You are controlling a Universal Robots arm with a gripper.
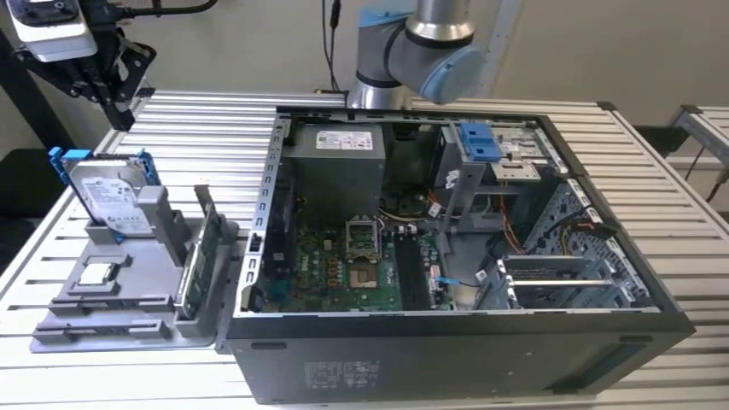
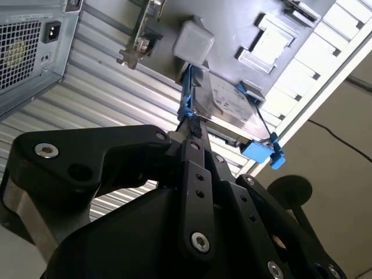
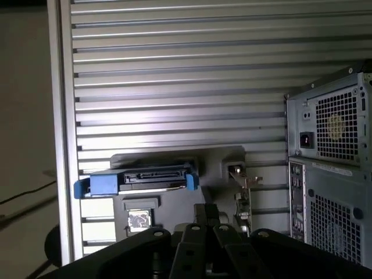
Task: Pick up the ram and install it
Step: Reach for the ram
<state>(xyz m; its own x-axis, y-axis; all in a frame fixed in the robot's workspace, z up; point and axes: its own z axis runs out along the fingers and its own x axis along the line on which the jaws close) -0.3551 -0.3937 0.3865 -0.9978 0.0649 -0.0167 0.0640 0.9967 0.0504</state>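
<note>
Ram (image 1: 208, 218) looks to me like the thin dark stick standing on edge in the gray tray (image 1: 68, 329). It is at the tray's 6 o'clock side, in a long low holder. I am not sure, because the green board (image 1: 189, 286) stands right next to it and the 2 are hard to tell apart. My claw (image 1: 123, 120) hangs high, at 11 o'clock from the tray, well apart from the ram. Its 2 fingers look pinched together with nothing in them. I think the ram is light, stiff and easy to break, so I would take it by its long top edge, with the flat sides between the fingers. In both wrist views the claw's black body covers part of the tray, and I cannot pick the ram out.
</note>
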